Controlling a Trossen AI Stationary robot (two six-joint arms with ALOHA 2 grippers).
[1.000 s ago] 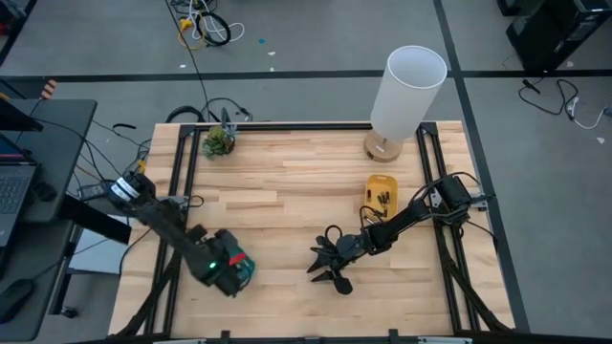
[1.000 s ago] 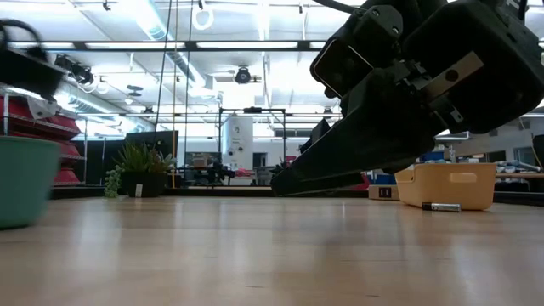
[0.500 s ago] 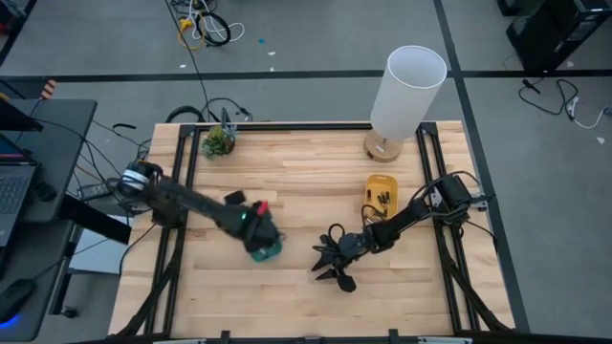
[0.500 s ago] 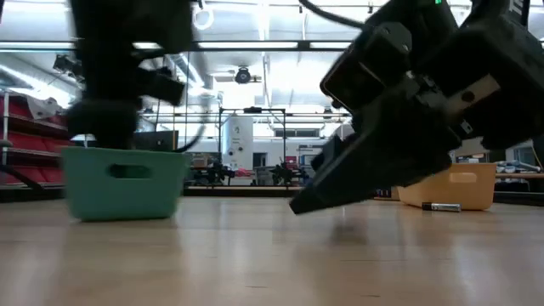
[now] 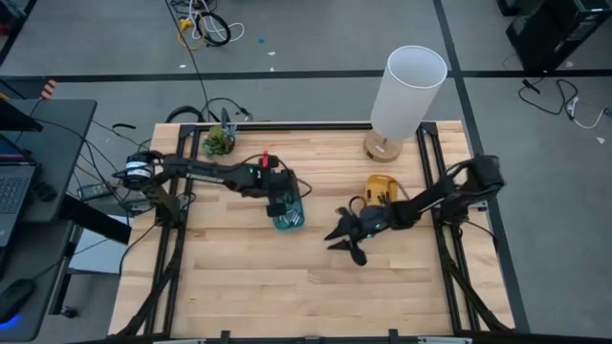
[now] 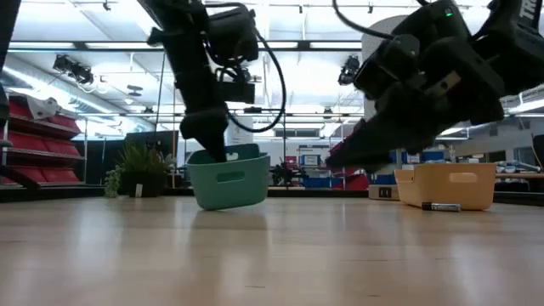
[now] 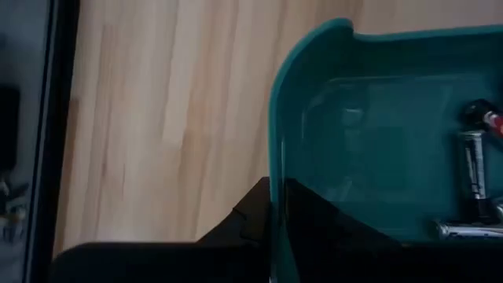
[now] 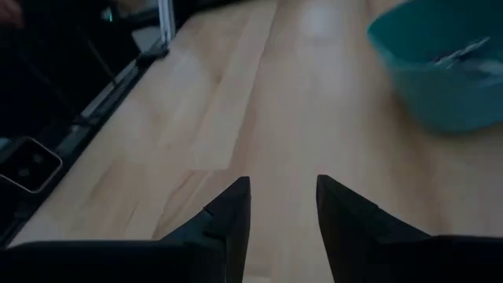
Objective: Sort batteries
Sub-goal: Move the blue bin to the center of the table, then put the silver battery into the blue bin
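The left end effector (image 5: pixel 284 204) is clamped on the rim of the teal tray (image 5: pixel 288 216), carrying it tilted just above mid-tabletop. The batteries (image 7: pixel 474 169) inside number about three (partly hidden). The right end effector (image 5: pixel 350 237) hovers empty, fingers parted. One yellow tray (image 5: pixel 381 194) sits toward the right edge. Next: set the tray down level.

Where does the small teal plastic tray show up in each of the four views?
High view: the small teal plastic tray is at table centre, under the left hand.
Low view: left of centre, tilted, one rim pinched by the left hand.
Left wrist view: fills the right side, batteries inside.
Right wrist view: upper right corner.
Shared landmark: the light wooden table top.
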